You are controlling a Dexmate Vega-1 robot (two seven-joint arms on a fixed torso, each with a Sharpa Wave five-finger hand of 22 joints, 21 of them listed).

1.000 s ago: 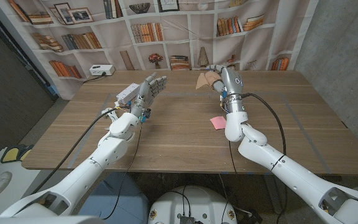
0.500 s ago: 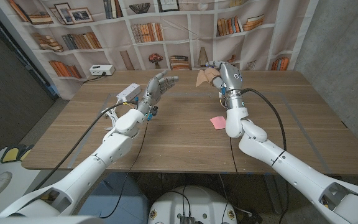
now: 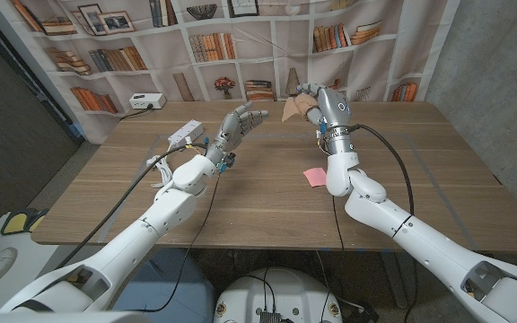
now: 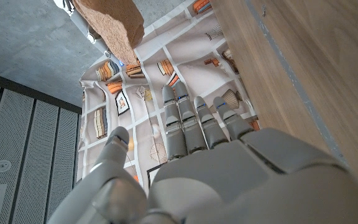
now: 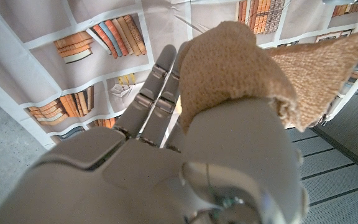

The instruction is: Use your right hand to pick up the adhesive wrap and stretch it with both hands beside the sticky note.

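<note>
The wide brown wooden counter (image 3: 240, 193) carried a white power strip (image 3: 183, 134) near its far left and a small pink square sticky note (image 3: 313, 176) right of centre. Above the far edge, the grey right hand (image 3: 317, 104) held the tan, coarse-woven adhesive wrap (image 3: 295, 111), fingers clamped around it. The right wrist view showed its fuzzy texture (image 5: 241, 68) and a loose pointed flap. The left hand (image 3: 236, 127) was raised, reaching toward it, fingers (image 4: 185, 121) straight and slightly apart, holding nothing; its wrist view caught the wrap (image 4: 107, 25) beyond the fingertips.
</note>
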